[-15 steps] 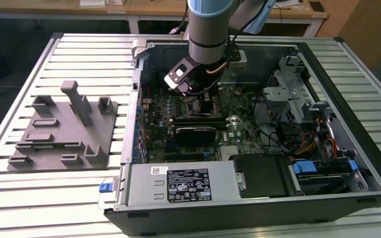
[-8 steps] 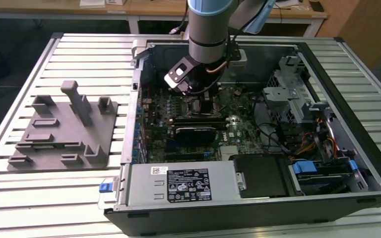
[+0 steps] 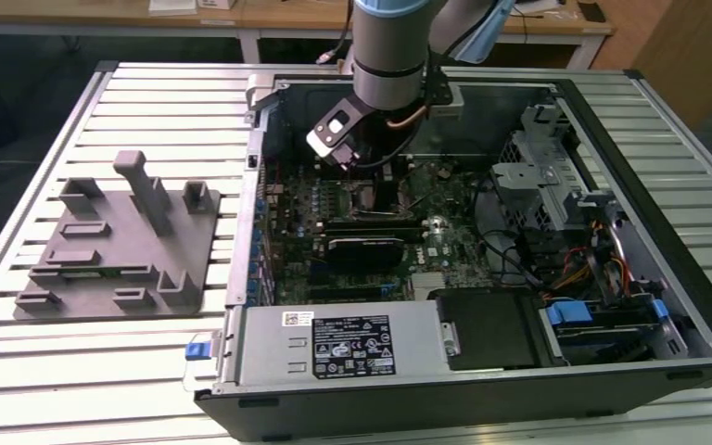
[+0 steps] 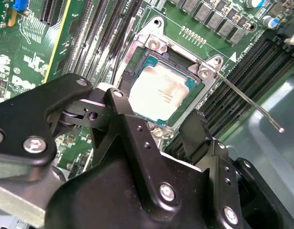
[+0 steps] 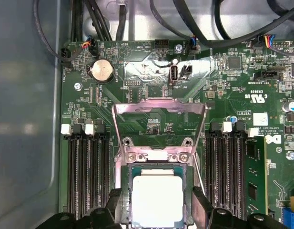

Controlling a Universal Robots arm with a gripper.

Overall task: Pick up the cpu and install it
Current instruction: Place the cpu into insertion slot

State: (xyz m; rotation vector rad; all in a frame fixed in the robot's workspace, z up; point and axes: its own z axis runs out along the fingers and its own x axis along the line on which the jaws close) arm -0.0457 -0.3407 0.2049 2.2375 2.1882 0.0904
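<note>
A: Fingers first. What state?

B: Spread wide. In the second wrist view the two black fingers (image 4: 132, 136) stand well apart with nothing pinched between them. I'd say the gripper (image 4: 156, 117) is holding nothing.

A: And the cpu?

B: The cpu (image 4: 158, 90) lies flat in its socket (image 4: 156, 45), silver top up. It sits just past the fingertips, in line with the gap between them. In the first wrist view there's one finger on either side of it, close beside its edges. I can't see either one touching.

A: Long axis?

B: None to speak of, it's near square. Its sides run roughly parallel to the inner faces of the fingers. There's only one arm (image 3: 387, 46), so no question of which is nearer.

A: What's further out?

B: The metal hold-down plate (image 5: 158, 107) stands hinged open on the far side of the cpu from the fingers. The thin lever (image 4: 247, 100) is swung out beyond one finger's outer side. Memory slots (image 5: 85, 176) flank the outside of both fingers.

A: And past that?

B: The green board (image 5: 137, 76), then the open computer case (image 3: 480, 399). The grey fixture (image 3: 121, 241) sits outside the case, well apart from the fingers.

A: Is it installed?

B: The cpu looks seated, but the plate isn't closed over it.
</note>
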